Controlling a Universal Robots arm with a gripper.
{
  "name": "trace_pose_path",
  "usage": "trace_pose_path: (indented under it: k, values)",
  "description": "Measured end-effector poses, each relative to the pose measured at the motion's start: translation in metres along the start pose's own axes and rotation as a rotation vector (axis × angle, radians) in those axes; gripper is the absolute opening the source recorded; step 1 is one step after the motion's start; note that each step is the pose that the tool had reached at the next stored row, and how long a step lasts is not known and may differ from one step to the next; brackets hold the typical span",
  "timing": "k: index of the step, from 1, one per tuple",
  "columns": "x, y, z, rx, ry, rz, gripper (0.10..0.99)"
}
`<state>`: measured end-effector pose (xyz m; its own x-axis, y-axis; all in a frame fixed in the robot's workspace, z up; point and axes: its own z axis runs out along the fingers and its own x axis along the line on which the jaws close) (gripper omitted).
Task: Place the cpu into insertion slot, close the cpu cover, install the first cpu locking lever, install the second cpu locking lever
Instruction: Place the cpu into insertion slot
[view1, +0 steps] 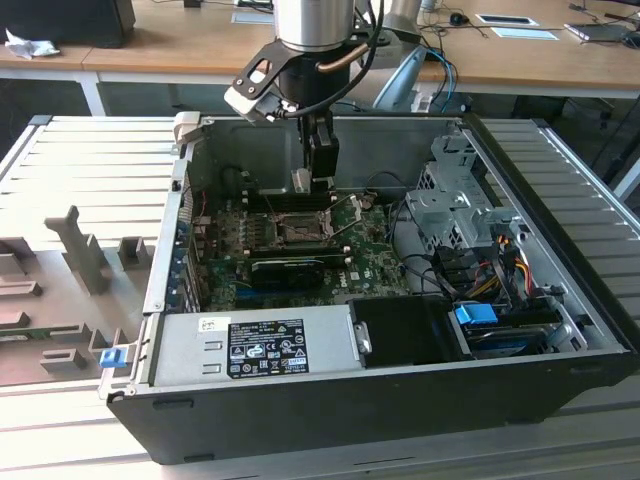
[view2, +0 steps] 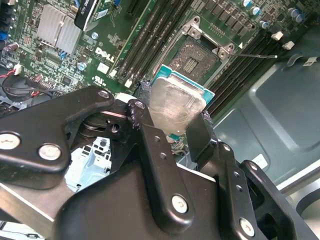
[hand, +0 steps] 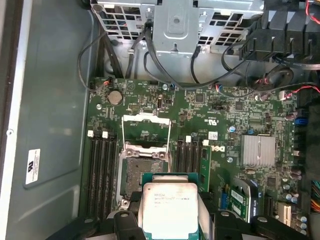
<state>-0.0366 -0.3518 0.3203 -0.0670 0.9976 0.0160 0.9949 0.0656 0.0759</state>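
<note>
My gripper (view1: 312, 178) hangs inside the open computer case, shut on the cpu (view1: 302, 181). In both wrist views the cpu (view2: 175, 102) (hand: 169, 202) shows its pale metal face and green edge, clamped between the two black fingers (view2: 145, 127). It is held a little above the motherboard, just off to one side of the insertion slot (hand: 137, 174) (view2: 197, 55), whose dark pin field lies bare. The cpu cover (hand: 146, 119) is swung open, standing away from the socket. Two thin wire levers (hand: 169, 142) are raised beside it.
Memory slots (hand: 100, 165) flank the socket on both sides. A long black expansion card (view1: 290, 265) lies nearer the power supply (view1: 255, 345). A drive cage (view1: 450, 200) and cable bundles (view1: 490, 270) fill the exterior view's right. Case walls (view1: 165, 240) surround the board.
</note>
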Motion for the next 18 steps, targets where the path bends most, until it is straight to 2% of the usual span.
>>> trace_pose_path:
  k: [18]
  values:
    - [-0.0002,-0.0009,0.0113,0.0,0.0,0.0,0.529]
